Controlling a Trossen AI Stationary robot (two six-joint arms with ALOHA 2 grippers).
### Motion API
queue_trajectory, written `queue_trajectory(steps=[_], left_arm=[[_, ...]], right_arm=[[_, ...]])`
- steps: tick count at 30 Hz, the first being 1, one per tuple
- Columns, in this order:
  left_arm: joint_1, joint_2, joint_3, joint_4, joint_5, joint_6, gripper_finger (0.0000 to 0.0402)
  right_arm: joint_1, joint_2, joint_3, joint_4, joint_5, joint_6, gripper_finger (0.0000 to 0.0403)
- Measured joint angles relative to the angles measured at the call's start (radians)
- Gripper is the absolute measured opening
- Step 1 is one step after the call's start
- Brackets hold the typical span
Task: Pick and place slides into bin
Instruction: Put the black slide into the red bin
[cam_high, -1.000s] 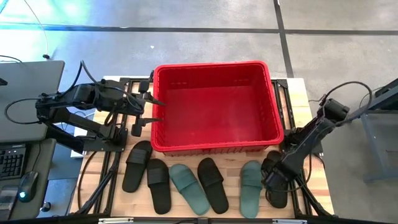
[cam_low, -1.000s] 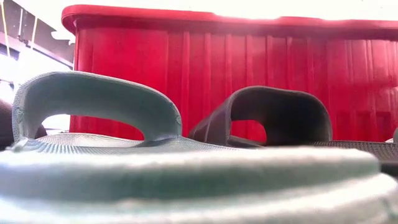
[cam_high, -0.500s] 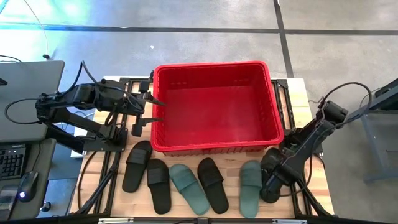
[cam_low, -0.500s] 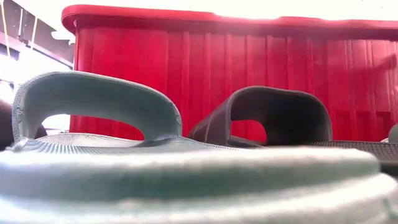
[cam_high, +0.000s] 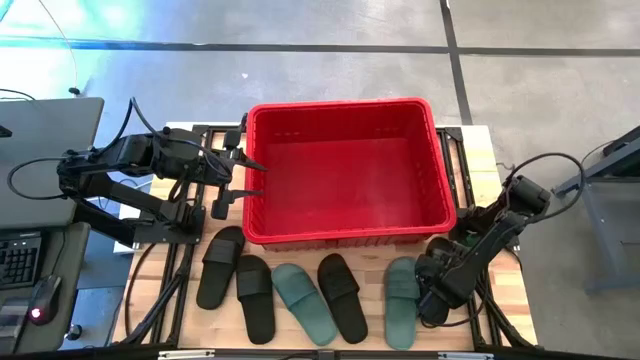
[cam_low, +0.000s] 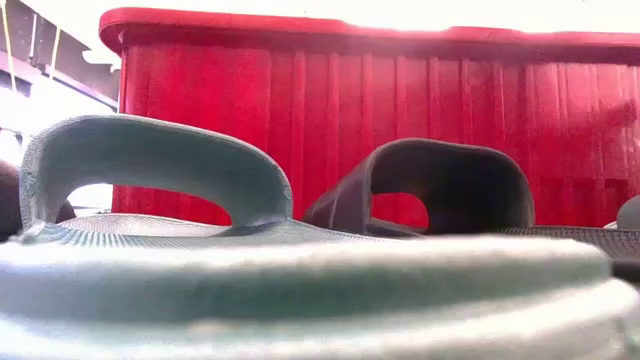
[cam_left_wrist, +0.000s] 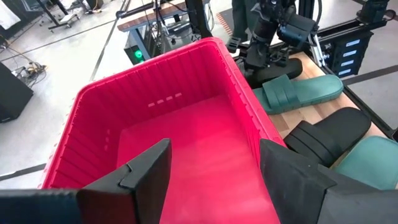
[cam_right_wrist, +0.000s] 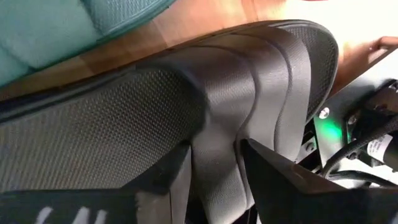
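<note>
The right pincer (cam_high: 432, 300) is working low at the right end of the bench (cam_high: 505, 285), down on the outermost black slide (cam_right_wrist: 186, 106). In the right wrist view its two fingers (cam_right_wrist: 280, 186) are straddling that slide's strap, one on each side, closing in on it with only a narrow gap showing; whether they are truly gripping, I cannot tell.

The left pincer (cam_left_wrist: 211, 180) is hanging over the left rim of the red bin (cam_high: 345, 170), fingers spread wide and holding nothing.

The bin is sitting at the back of the bench with bare red floor showing and no slide inside.

In front of it the other slides are lying in a row: two black (cam_high: 219, 265) at the left, a teal one (cam_high: 305, 303), another black (cam_high: 342, 296), and a second teal (cam_high: 403, 300) just beside the right pincer.
</note>
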Motion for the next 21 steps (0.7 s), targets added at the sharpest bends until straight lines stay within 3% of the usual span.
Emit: queue_trajectory(steps=[3, 8, 21], left_arm=[[0.0, 0.0, 0.0, 0.0, 0.0, 0.0, 0.0227], [0.0, 0.0, 0.0, 0.0, 0.0, 0.0, 0.0227], [0.0, 0.0, 0.0, 0.0, 0.0, 0.0, 0.0227]], right_arm=[[0.001, 0.004, 0.014, -0.004, 0.003, 0.007, 0.01], [0.002, 0.003, 0.053, -0.018, 0.001, -0.006, 0.0012], [0.002, 0.004, 0.156, -0.11, 0.0, -0.001, 0.0002]])
